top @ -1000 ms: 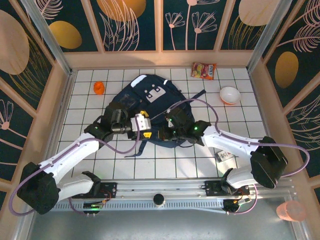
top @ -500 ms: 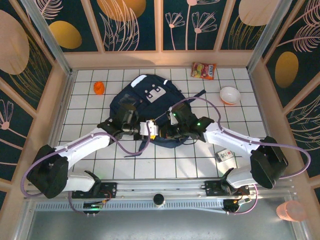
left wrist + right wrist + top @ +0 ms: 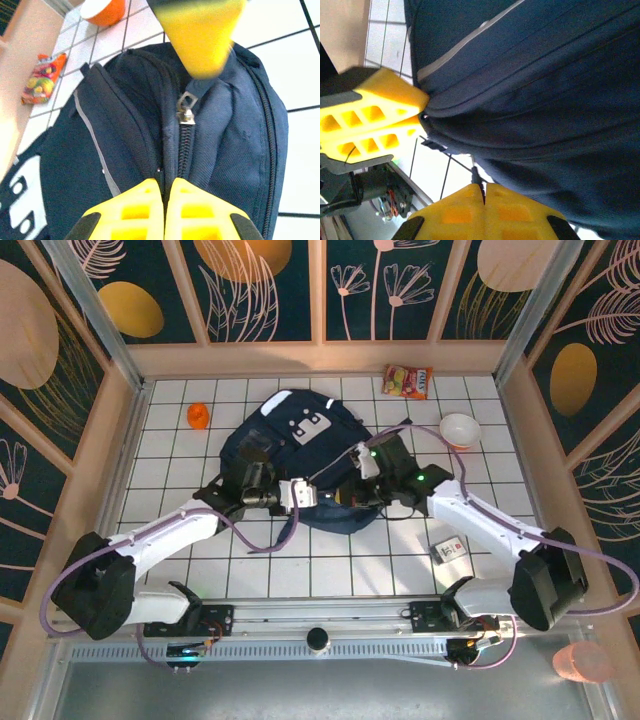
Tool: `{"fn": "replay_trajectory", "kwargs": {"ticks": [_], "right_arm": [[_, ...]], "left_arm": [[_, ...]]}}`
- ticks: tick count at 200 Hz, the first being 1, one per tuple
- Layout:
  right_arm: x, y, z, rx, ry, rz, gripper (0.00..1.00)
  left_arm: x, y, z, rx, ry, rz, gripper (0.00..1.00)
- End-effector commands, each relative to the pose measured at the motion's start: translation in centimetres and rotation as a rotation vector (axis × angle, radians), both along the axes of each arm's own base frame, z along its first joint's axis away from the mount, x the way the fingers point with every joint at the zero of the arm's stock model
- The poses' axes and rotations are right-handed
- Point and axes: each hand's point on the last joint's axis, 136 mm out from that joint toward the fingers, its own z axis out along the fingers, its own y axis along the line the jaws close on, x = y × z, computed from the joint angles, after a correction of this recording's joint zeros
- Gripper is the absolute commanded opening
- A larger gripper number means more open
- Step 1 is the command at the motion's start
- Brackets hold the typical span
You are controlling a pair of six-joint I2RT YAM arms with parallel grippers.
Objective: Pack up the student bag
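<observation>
The student bag [image 3: 298, 435] is a navy backpack lying flat in the middle of the tiled table, white buckle patch facing up. My left gripper [image 3: 320, 498] is at its near edge, shut on a fold of bag fabric [image 3: 167, 150] beside the zip. The zip slider [image 3: 186, 116] sits just beyond that fold. My right gripper [image 3: 348, 496] faces the left one from the right and is shut on the dark zip pull [image 3: 476, 176]. In the left wrist view the right gripper's yellow finger [image 3: 200, 35] hangs over the slider. The student bag [image 3: 545, 90] is stretched between both grippers.
An orange ball-like object [image 3: 198, 416] lies back left of the bag. A snack packet [image 3: 408, 381] sits at the back wall, a white bowl [image 3: 460, 430] to the bag's right, and a small card box [image 3: 450, 550] near the right arm.
My left gripper moved right to the bag's near edge and shut on the fabric. The right arm drew back to the right, still shut on the zip pull.
</observation>
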Motion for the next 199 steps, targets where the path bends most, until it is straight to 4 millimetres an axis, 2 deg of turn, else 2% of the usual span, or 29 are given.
{"fn": "replay_trajectory", "kwargs": {"ticks": [1,27,55,71,86,99,108,147,181,199], "right_arm": [[0.3,-3.9,-1.6,-0.141,0.028,-0.069,0.00],[0.4,-3.2,-0.5,-0.094,0.009,-0.049,0.00],[-0.1,-1.9,-0.3,-0.090,-0.028,-0.011,0.00],[-0.3,-0.8,0.2,-0.060,-0.081,0.015,0.15],[-0.3,-0.1,0.5,-0.005,-0.120,0.024,0.23],[-0.2,0.1,0.1,0.060,-0.099,-0.001,0.38],[-0.1,0.4,0.0,0.110,-0.076,-0.020,0.42],[1.6,1.2,1.3,0.266,-0.053,-0.148,0.49],[3.0,1.5,3.3,0.358,-0.078,-0.212,0.52],[4.0,1.0,3.5,0.361,-0.068,-0.263,0.52]], "left_arm": [[1.1,3.4,-2.2,0.116,0.037,0.104,0.00],[1.2,3.6,-2.6,0.147,0.050,0.105,0.00],[0.2,2.2,-0.5,0.029,0.092,0.061,0.00],[-0.5,1.3,0.3,-0.033,0.155,0.035,0.00],[-1.1,0.8,1.0,-0.082,0.197,0.017,0.00],[-1.2,0.6,1.5,-0.117,0.209,0.019,0.00],[-1.2,0.5,2.0,-0.142,0.202,0.026,0.00],[-1.3,0.1,3.5,-0.213,0.201,0.020,0.00],[-1.5,0.0,3.0,-0.199,0.204,0.008,0.00],[-1.5,0.0,3.0,-0.196,0.203,0.002,0.00]]}}
